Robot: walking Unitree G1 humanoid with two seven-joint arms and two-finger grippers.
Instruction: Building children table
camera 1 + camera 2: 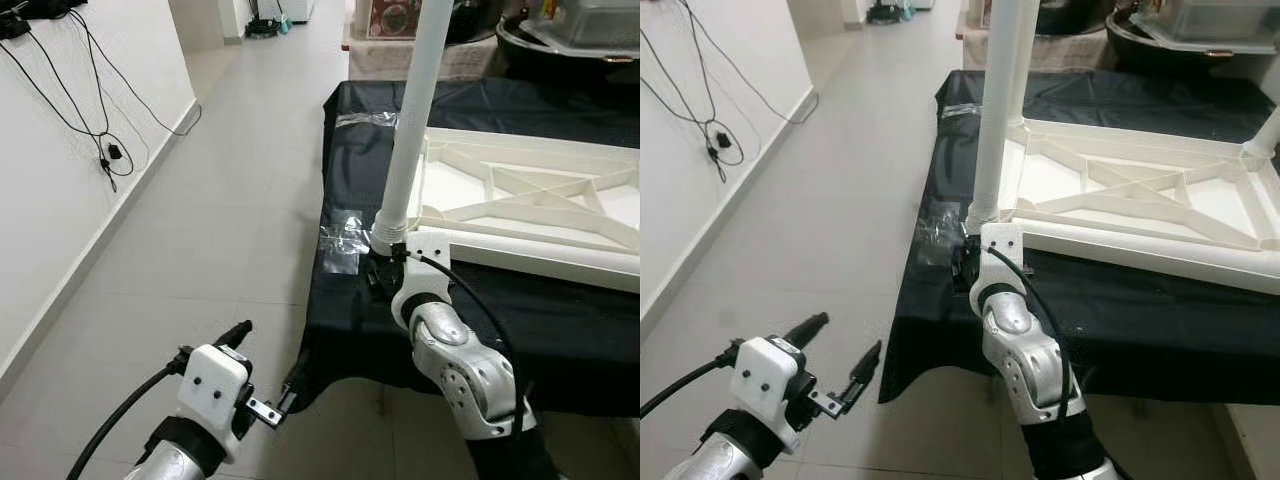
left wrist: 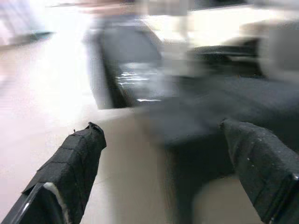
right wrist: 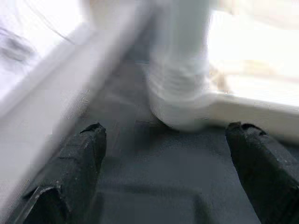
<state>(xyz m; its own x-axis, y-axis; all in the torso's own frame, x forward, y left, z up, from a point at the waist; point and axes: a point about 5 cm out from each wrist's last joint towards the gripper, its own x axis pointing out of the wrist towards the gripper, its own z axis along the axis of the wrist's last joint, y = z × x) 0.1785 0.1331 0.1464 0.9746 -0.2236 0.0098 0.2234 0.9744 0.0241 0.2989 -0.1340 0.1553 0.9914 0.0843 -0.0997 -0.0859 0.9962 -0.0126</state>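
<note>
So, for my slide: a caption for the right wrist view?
Open right gripper facing the white round table leg on black cloth.

White table frame (image 1: 1140,200) w/ white round leg (image 1: 412,130), on black cloth (image 1: 560,320) patched w/ clear shiny tape (image 1: 345,235). Pale grey floor tiles (image 1: 230,220), white wall (image 1: 60,170) w/ black cables (image 1: 100,110). Silver arms, white wrist housings, black fingers on left gripper (image 1: 840,360) & right gripper (image 3: 168,177).
</note>
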